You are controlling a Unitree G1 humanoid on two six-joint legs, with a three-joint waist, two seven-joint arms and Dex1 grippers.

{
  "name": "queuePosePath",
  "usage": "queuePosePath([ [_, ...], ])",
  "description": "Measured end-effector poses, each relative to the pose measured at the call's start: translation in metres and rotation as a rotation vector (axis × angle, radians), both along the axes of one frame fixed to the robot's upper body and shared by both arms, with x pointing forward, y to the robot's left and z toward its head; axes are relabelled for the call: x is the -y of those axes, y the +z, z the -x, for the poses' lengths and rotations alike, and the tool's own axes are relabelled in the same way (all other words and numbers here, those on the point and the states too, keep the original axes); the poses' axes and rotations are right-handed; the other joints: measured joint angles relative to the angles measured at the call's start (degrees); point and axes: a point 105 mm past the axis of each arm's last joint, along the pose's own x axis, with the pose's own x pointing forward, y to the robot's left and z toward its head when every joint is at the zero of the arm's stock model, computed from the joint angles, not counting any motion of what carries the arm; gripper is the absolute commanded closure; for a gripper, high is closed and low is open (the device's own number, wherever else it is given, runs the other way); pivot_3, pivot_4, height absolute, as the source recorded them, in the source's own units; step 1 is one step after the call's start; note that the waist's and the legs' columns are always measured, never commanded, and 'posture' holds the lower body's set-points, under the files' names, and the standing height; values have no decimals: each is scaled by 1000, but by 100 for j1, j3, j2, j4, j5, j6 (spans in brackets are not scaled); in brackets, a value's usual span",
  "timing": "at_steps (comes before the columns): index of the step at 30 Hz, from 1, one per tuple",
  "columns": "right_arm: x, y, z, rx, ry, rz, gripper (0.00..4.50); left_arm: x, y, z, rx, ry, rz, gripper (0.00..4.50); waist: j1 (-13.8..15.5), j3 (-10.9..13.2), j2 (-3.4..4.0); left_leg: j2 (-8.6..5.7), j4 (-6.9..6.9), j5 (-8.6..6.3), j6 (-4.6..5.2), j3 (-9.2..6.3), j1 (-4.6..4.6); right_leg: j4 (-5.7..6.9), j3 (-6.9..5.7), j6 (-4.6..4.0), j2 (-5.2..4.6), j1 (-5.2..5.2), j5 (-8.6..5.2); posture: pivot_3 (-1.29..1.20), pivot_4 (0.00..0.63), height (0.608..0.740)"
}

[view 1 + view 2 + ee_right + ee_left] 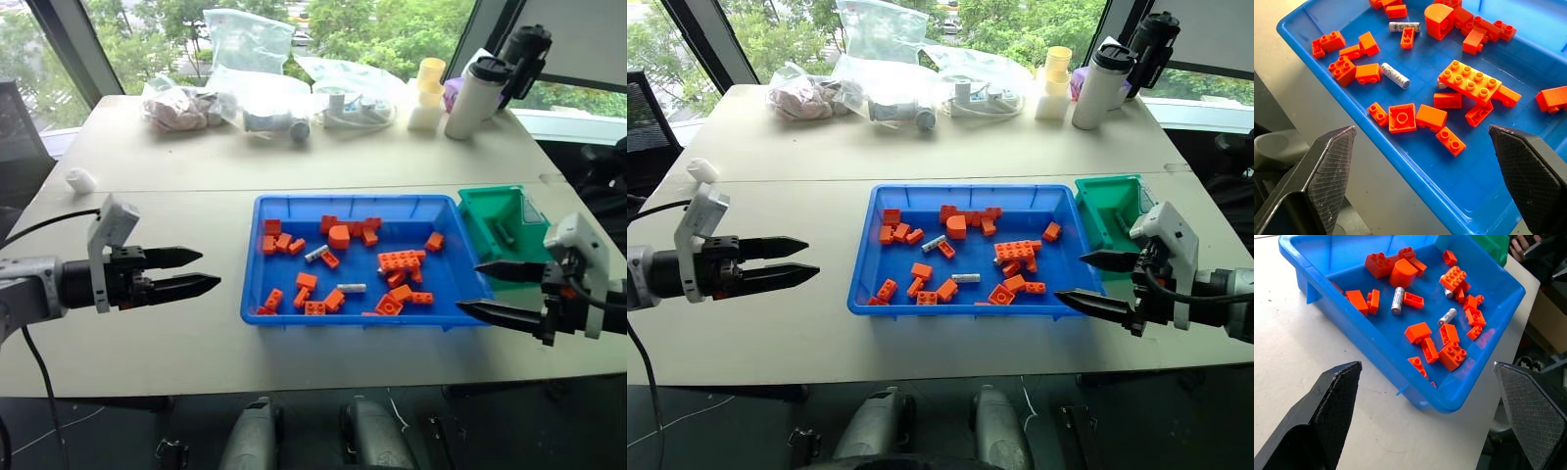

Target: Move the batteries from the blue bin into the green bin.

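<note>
The blue bin [257,211] sits mid-table with many orange bricks in it. Two silver batteries lie loose among them, one [315,253] towards the back left, one [351,288] nearer the front. In the right wrist view a third grey end [1441,85] peeks from under an orange plate. The green bin [490,193] stands against the blue bin's right side, with a thin grey cylinder [504,233] inside it. My left gripper [208,269] hovers open and empty to the left of the blue bin. My right gripper [468,285] is open and empty over the blue bin's front right corner.
Clear plastic bags [245,73], a white bottle [472,98], a black bottle [524,54] and yellow cups [428,83] line the table's far side. A small white object [80,179] lies near the left edge. The table's front edge runs just below the blue bin.
</note>
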Motion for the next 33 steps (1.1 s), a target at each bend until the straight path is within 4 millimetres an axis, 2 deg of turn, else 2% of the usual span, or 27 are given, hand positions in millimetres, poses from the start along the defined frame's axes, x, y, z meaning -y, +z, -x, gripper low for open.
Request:
queuePosePath([
  [8,-2,1,-7,12,-3,-1,26,1,3,-4,35,3,-11,0,2,0,0,0,0,0,0,0,0,0,0,0,-1,0,0,0,150,740],
  [12,-13,16,-21,91,15,8,26,4,3,-10,48,-25,-33,0,-6,0,0,-1,2,0,0,1,2,1,0,0,3,0,0,0,150,740],
  [16,-49,39,-45,198,136,-35,26,11,12,-24,106,-117,-92,0,-25,3,5,0,0,0,0,6,-1,6,-1,-2,10,-12,0,0,150,740],
  [20,-105,53,-90,295,254,-54,26,13,24,-41,173,-201,-163,0,-77,5,4,-1,2,1,-1,17,-14,16,4,0,17,-35,1,0,150,740],
  [21,-123,51,-99,315,293,-30,26,15,30,-42,197,-232,-187,0,-82,5,4,-1,0,1,-1,15,-24,17,4,0,20,-46,1,0,150,740],
  [25,-161,24,-126,285,357,16,26,12,31,-38,191,-288,-211,0,-29,4,5,-2,0,1,-1,19,-90,25,2,2,11,-118,2,0,150,740],
  [28,-178,-1,-133,256,420,81,26,15,13,-34,135,-310,-182,0,-19,4,5,-8,24,1,-2,20,-124,29,0,4,-2,-136,3,0,150,740],
  [33,-185,-33,-133,213,533,181,26,20,-5,-29,102,-294,-166,0,-18,4,3,-13,34,2,-1,19,-119,28,0,16,-6,-127,10,0,150,740],
])
